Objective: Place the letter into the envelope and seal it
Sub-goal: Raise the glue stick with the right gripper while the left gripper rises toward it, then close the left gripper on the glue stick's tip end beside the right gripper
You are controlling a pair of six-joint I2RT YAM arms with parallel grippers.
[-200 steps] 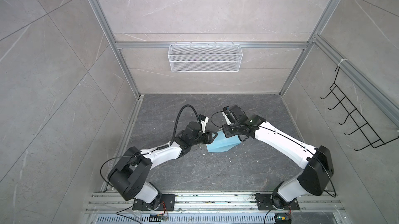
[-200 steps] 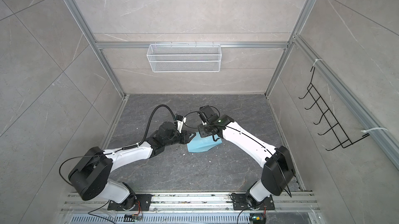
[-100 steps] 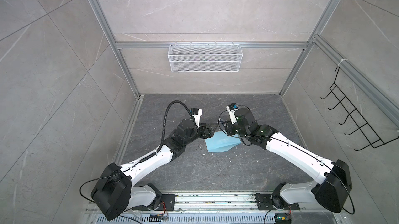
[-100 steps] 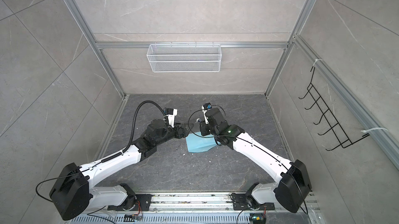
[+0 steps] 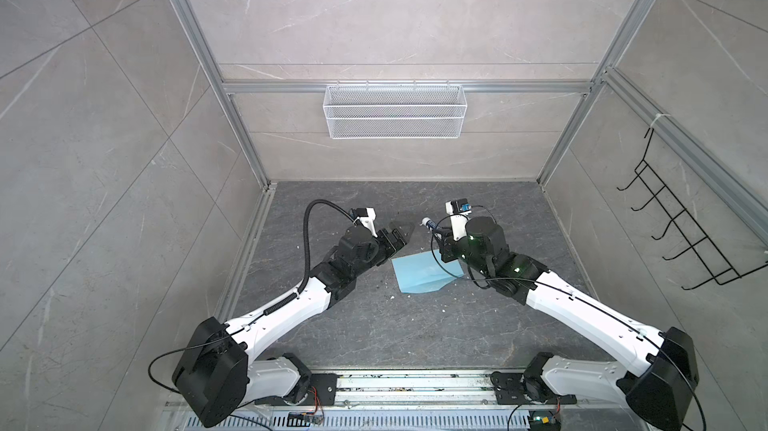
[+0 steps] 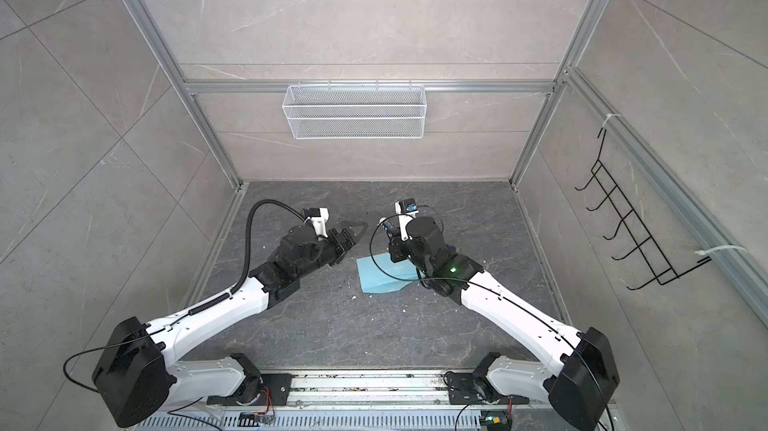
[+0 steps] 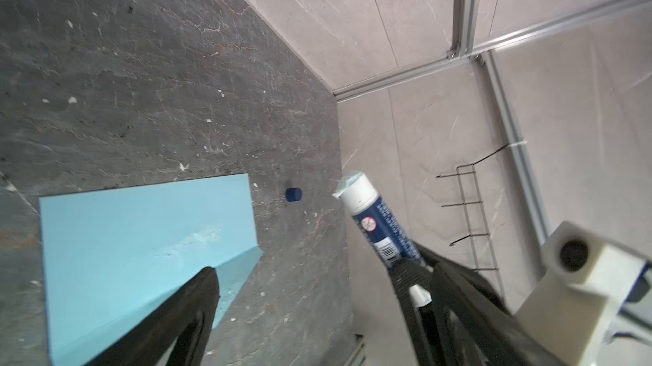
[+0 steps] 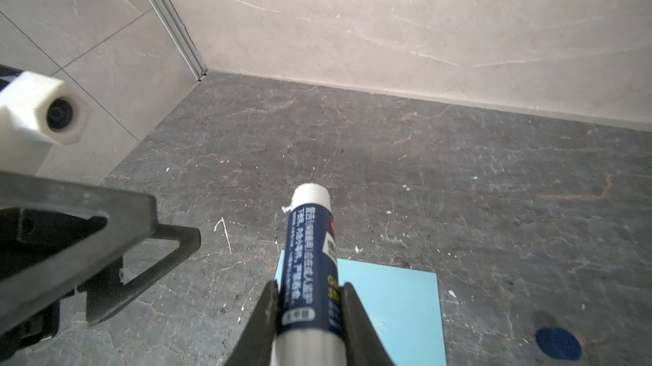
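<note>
**Glue stick pinched, envelope flat on the tabletop**

The envelope [image 5: 424,273] lies on the dark tabletop [image 5: 374,325] at the middle of both top views, just below the two pincers. The right pincer [image 8: 309,297] pinches an uncapped glue stick [image 8: 310,237]. The left pincer [image 5: 401,235] hangs spread wide, holding nothing. A small blue cap [image 7: 293,194] sits near the envelope.
</note>
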